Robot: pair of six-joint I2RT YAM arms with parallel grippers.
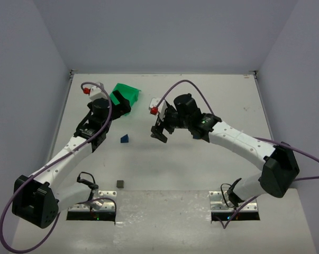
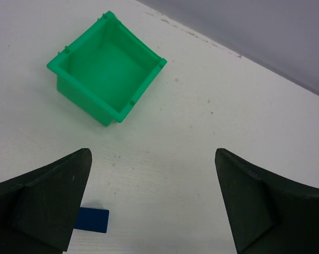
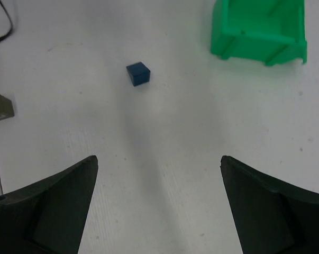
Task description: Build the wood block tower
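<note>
Bright, even light; soft shadows.

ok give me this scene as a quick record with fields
left tool: open, empty, facing the green bin
right tool: open, empty, over bare table
green bin: nothing inside
blue block: loose on the table, between the arms
dark cube: loose, nearer the arm bases
stacked: nothing yet
</note>
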